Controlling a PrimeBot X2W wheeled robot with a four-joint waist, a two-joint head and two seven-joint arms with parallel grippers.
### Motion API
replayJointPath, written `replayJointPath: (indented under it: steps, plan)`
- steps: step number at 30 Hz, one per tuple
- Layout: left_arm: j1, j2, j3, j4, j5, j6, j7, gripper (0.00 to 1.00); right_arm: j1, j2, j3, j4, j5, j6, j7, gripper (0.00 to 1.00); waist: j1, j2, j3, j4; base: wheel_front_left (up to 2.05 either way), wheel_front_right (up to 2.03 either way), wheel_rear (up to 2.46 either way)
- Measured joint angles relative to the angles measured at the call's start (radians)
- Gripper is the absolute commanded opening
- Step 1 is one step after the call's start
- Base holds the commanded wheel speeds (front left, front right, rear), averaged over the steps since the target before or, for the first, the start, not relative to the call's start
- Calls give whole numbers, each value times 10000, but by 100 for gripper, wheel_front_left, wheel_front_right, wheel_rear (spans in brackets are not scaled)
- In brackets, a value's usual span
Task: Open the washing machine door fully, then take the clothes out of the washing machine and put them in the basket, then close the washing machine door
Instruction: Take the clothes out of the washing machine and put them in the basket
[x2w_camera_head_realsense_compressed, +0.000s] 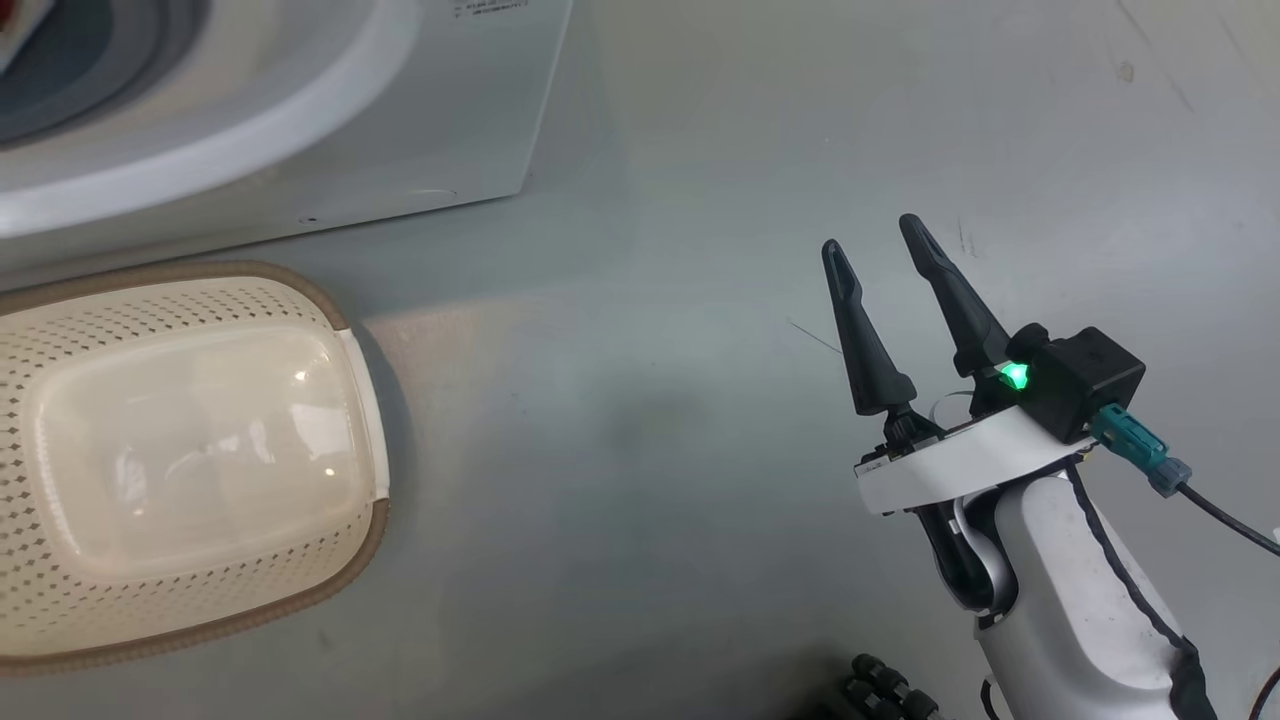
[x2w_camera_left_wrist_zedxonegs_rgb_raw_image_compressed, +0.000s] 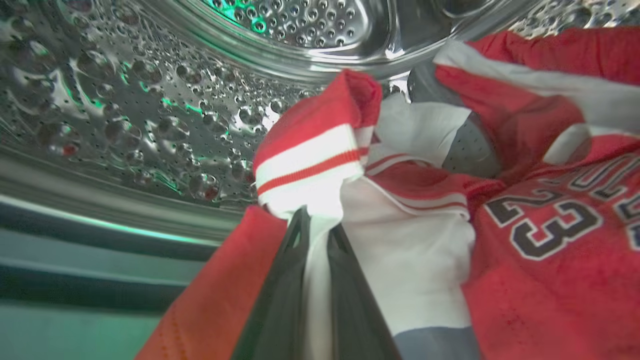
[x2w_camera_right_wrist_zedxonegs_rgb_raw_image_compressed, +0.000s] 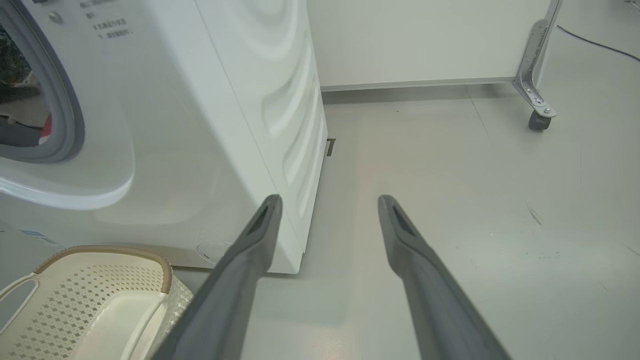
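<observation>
Inside the steel drum (x2w_camera_left_wrist_zedxonegs_rgb_raw_image_compressed: 125, 125), the left gripper (x2w_camera_left_wrist_zedxonegs_rgb_raw_image_compressed: 316, 220) pinches a white fold of the clothes (x2w_camera_left_wrist_zedxonegs_rgb_raw_image_compressed: 525, 240) beneath a striped cuff. They look soft, light and tangled, so bunched fabric probably grips best. The right gripper (x2w_camera_head_realsense_compressed: 870, 236) hangs spread, right of the basket (x2w_camera_head_realsense_compressed: 120, 320).

Lab-like test room, washing machine (x2w_camera_right_wrist_zedxonegs_rgb_raw_image_compressed: 240, 100) on bare grey floor (x2w_camera_right_wrist_zedxonegs_rgb_raw_image_compressed: 450, 175), plain wall (x2w_camera_right_wrist_zedxonegs_rgb_raw_image_compressed: 410, 40), castored metal frame (x2w_camera_right_wrist_zedxonegs_rgb_raw_image_compressed: 537, 75)
</observation>
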Motion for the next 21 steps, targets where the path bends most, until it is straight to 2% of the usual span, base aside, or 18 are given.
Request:
replayJointPath:
  steps: [11, 21]
  plan:
    - [686, -869, 391, 360, -823, 54, -1701, 0, 30, -4, -343, 249, -274, 0, 0, 100, 0, 0, -854, 358, 0, 0, 0]
    - [1328, -1262, 663, 616, -1233, -29, -3078, 0, 468, -4, -625, 550, -499, 4, 0, 100, 0, 0, -1779, 709, 0, 0, 0]
